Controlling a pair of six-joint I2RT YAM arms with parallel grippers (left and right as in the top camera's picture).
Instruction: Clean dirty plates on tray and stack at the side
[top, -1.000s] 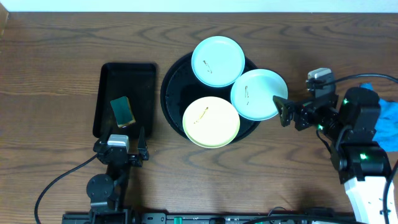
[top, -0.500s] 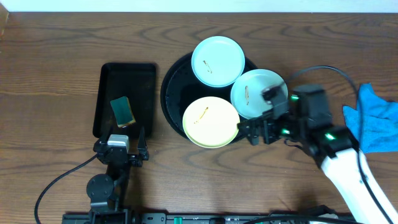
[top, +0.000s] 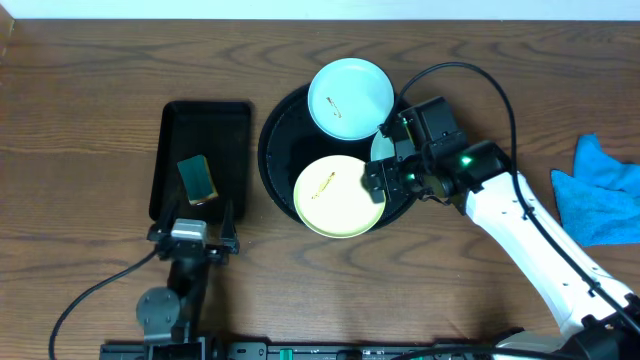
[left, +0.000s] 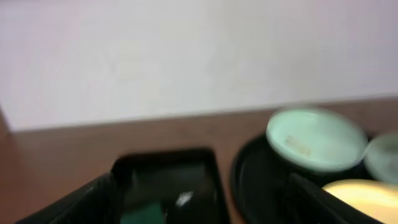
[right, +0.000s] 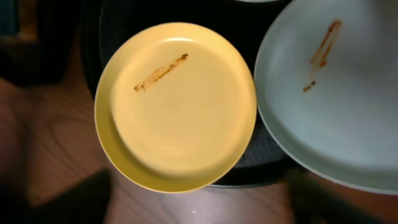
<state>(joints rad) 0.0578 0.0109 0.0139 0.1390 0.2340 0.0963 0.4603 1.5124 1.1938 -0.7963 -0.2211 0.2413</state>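
Observation:
The round black tray (top: 285, 150) holds three plates. A mint plate (top: 350, 98) lies at its back and a yellow plate (top: 338, 197) at its front, each with a brown smear. The second mint plate (right: 336, 87), also smeared, lies on the tray's right edge, and in the overhead view my right arm covers most of it. My right gripper (top: 375, 165) hovers open above the gap between the yellow plate (right: 177, 106) and that mint plate, holding nothing. My left gripper (top: 193, 222) stands open near the front, just below the rectangular tray.
A rectangular black tray (top: 205, 125) left of the round one carries a green sponge (top: 197, 178). A blue cloth (top: 605, 195) lies at the table's right edge. The left wrist view is blurred and shows both trays and a pale wall behind.
My right arm has swung left from the table's right side to over the tray, covering the right mint plate; its jaws have narrowed somewhat. The left arm has just begun to rise.

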